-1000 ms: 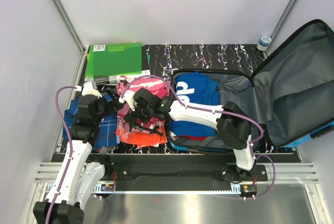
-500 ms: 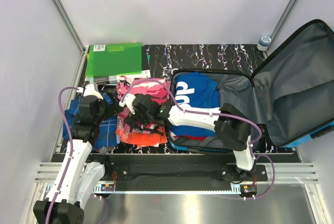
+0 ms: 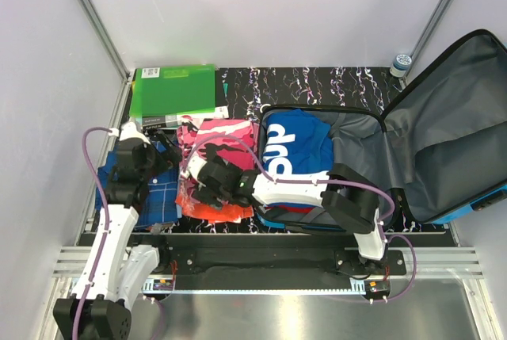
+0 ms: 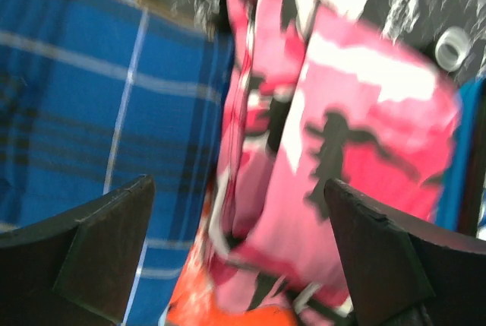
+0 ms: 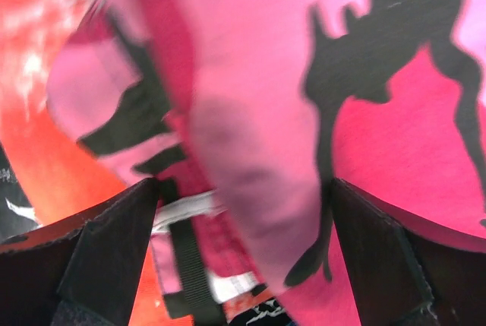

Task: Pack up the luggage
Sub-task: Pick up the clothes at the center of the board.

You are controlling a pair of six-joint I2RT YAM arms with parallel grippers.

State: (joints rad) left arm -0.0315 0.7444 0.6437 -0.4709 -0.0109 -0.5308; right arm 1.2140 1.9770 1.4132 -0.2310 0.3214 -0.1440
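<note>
Black patterned tabletop (image 3: 317,86): clothes pile beside the open luggage (image 3: 444,118).
Right gripper (image 5: 243,189) sat low, jaws apart astride a fold of the pink camo garment (image 3: 226,135), likely to pinch it. Left gripper (image 4: 239,189), jaws also apart, hovered over the same garment, beside the blue plaid cloth (image 3: 158,193). Luggage lay far right with a blue shirt (image 3: 297,142) inside.

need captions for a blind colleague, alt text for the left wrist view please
The left tool, open, hovers over a pink camouflage-print garment lying beside a blue plaid cloth; orange fabric peeks out below.
</note>
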